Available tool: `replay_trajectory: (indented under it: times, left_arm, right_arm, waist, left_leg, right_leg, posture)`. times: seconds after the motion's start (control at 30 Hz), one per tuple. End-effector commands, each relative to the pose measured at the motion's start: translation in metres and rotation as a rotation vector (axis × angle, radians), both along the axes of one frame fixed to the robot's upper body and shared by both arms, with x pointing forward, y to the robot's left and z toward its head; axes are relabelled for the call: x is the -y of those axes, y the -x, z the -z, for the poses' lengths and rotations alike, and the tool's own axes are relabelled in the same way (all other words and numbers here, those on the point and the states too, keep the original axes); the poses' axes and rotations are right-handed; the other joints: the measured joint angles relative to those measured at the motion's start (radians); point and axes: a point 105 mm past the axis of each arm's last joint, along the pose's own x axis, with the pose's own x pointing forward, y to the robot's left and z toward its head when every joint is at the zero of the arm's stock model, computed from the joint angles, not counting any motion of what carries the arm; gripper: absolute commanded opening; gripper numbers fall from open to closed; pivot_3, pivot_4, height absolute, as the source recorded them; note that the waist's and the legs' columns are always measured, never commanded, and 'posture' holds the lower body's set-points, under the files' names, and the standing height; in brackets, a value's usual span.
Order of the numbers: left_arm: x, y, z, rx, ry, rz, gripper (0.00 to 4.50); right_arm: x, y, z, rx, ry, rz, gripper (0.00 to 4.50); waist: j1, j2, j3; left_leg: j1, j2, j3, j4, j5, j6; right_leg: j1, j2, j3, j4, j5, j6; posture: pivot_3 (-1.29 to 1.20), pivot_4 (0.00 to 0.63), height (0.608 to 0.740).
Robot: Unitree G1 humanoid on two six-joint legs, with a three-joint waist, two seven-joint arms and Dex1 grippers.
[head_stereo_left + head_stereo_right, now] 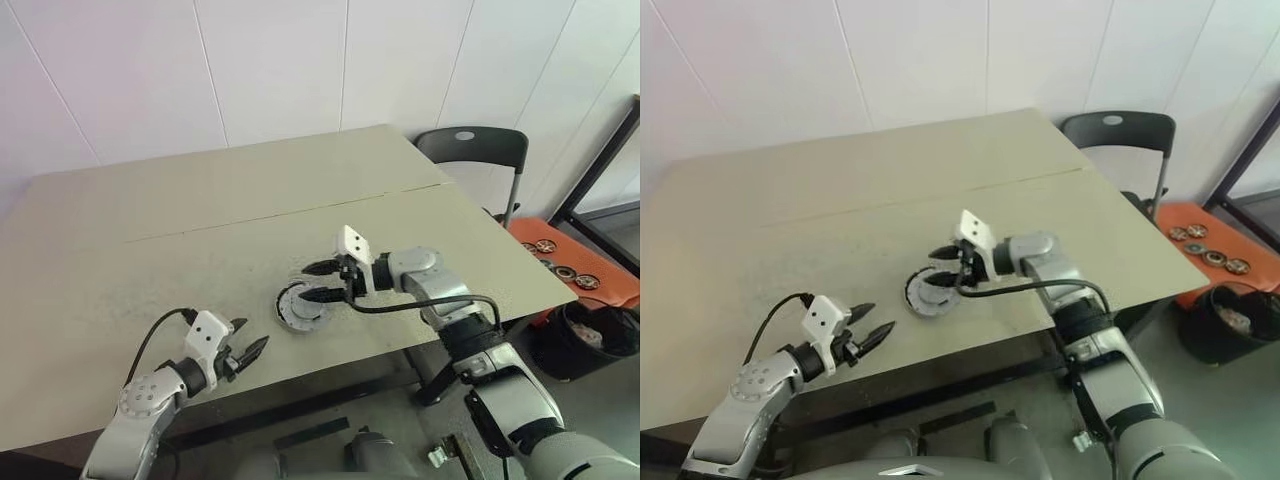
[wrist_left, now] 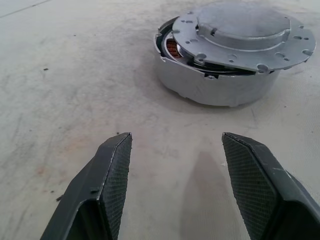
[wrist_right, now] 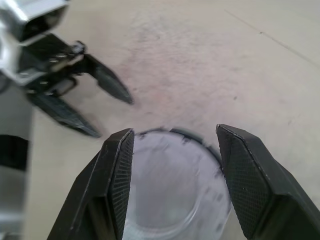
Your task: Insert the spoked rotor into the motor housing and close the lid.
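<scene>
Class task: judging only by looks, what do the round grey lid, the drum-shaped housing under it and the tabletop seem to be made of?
The round grey lid: likely cast metal, matte with dull highlights and small raised bosses at its rim. The silvery drum-shaped motor housing: probably machined metal with a brushed sheen; reddish, copper-like windings show in the gap. The beige tabletop: perhaps laminate, smooth, matte and scuffed.

Round grey metal lid (image 2: pixel 240 37): matt cast-looking finish, smooth raised centre, small bosses on the notched rim. Round silvery metal motor housing (image 2: pixel 210 87): dull brushed wall, reddish-copper windings in the gap at its 10 o'clock. Beige bench (image 2: pixel 75 75): matt, scuffed, dark specks and smudges. Left gripper (image 2: pixel 172 185): matt black plastic-looking fingers (image 2: pixel 112 185), fine cross-hatched pads. Right gripper (image 3: pixel 172 185): same black textured pads.
</scene>
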Motion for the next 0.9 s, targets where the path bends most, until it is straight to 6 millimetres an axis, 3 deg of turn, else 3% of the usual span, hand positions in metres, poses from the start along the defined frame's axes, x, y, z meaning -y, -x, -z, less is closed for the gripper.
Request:
replay_trajectory:
  times: [0.03,0.13,0.23,0.37,0.67,0.9]
  left_arm:
    - [-0.005,-0.002,-0.013,0.042,0.001,0.000,3.07]
    - [-0.005,-0.001,-0.012,0.040,0.000,-0.004,3.07]
    - [-0.006,0.000,-0.011,0.038,-0.001,-0.008,3.07]
    - [-0.005,0.000,-0.010,0.034,-0.001,-0.008,3.07]
    - [-0.002,-0.002,-0.007,0.031,-0.008,-0.002,3.07]
    - [-0.001,-0.002,-0.008,0.034,-0.011,0.002,3.07]
  right_arm:
    - [-0.007,-0.004,0.003,0.065,0.050,-0.008,2.73]
    - [-0.009,-0.002,0.007,0.047,0.055,-0.027,2.73]
    - [-0.009,-0.001,0.007,0.042,0.050,-0.041,3.33]
    - [-0.010,0.001,0.006,0.031,0.053,-0.051,4.47]
    - [-0.007,0.011,0.009,-0.008,0.089,-0.094,4.47]
    - [-0.003,0.014,0.025,-0.096,0.142,-0.074,4.47]
  waist:
    - [0.001,0.000,0.000]
    - [0.000,0.000,0.000]
    - [0.000,0.000,0.000]
    - [0.000,0.000,0.000]
    - [0.000,0.000,0.000]
    - [0.000,0.000,0.000]
  left_leg:
    - [0.000,0.000,0.000,0.000,0.000,0.000]
    - [-0.002,0.000,0.001,0.000,0.000,0.000]
    - [-0.002,0.000,0.001,0.000,0.000,0.000]
    - [-0.001,0.000,0.000,0.000,0.000,0.000]
    - [-0.001,0.000,0.000,0.000,0.000,0.000]
    - [-0.001,0.000,0.000,0.000,0.000,0.000]
  right_leg:
    - [0.000,0.000,0.000,0.000,0.000,0.000]
    - [0.000,-0.001,0.000,-0.002,0.000,0.000]
    - [0.000,-0.001,0.001,-0.002,0.000,0.000]
    - [0.000,0.000,0.000,-0.001,0.000,0.000]
    - [0.000,-0.001,0.000,-0.001,0.000,0.000]
    - [0.000,-0.001,0.000,-0.001,0.000,0.000]
  posture:
    - [0.00,0.000,0.740]
    - [0.00,0.000,0.740]
    - [0.00,0.000,0.740]
    - [0.00,0.000,0.740]
    - [0.00,0.000,0.740]
    - [0.00,0.000,0.740]
